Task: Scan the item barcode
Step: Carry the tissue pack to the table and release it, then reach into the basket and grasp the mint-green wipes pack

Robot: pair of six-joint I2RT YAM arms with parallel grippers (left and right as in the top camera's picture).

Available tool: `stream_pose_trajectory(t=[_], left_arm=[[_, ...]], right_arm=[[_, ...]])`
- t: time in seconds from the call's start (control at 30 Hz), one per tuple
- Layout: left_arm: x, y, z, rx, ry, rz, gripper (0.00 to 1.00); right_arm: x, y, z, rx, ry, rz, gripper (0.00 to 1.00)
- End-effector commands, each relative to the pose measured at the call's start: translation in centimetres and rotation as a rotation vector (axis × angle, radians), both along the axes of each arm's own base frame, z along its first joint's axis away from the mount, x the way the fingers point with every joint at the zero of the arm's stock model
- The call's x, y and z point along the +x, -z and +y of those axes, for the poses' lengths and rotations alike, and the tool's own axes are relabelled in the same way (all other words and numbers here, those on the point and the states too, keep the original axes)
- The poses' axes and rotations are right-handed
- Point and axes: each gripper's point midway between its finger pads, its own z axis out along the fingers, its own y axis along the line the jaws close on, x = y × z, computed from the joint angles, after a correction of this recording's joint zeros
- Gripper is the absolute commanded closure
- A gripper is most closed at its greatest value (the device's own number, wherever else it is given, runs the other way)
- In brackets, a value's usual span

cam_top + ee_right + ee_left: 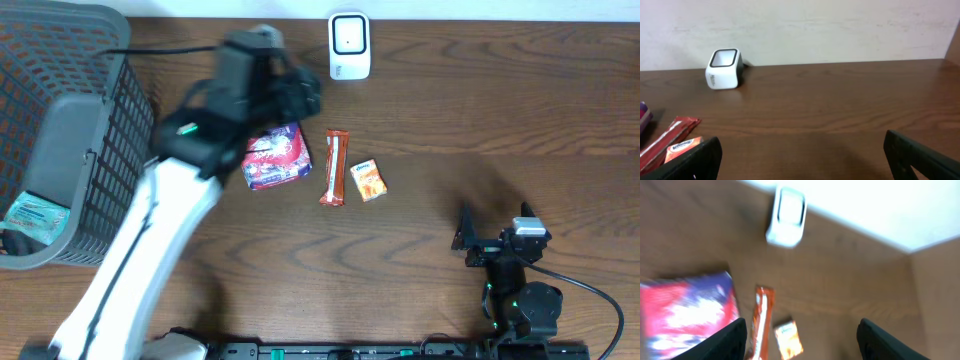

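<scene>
Overhead: pink-purple packet (275,158), white print, flat on bench (450,120), one edge under blurred left arm (150,230); white scanner (349,45) well apart, at far edge.
Left wrist: left claw (800,340) spread, holding nothing; packet blurred, lower left.
Right wrist: right claw (800,160) spread, holding nothing.

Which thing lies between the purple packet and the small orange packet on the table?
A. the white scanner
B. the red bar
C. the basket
B: seen from overhead, the red bar lies in the row between the purple packet and the orange packet.
</scene>
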Motion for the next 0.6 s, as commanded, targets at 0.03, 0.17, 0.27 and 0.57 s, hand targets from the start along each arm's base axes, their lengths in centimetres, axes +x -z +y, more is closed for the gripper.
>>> stream_pose_trajectory(t=[0.03, 0.17, 0.27, 0.57], left_arm=[[-1.8, -5.0, 9.0, 0.08, -0.221, -0.131, 0.28], [-5.0, -6.3, 19.4, 0.215, -0.586, -0.137, 0.09], [-8.0, -6.2, 26.5, 0.33, -0.856, -0.094, 0.02], [-10.2, -4.5, 32.8, 0.385, -1.065, 0.009, 0.02]], right_arm=[[0.0, 0.2, -0.3, -0.009, 0.012, 0.004, 0.01], [0.0, 0.2, -0.3, -0.009, 0.012, 0.004, 0.01], [0.0, 0.2, -0.3, -0.009, 0.012, 0.004, 0.01], [0.0, 0.2, -0.3, -0.009, 0.012, 0.004, 0.01]])
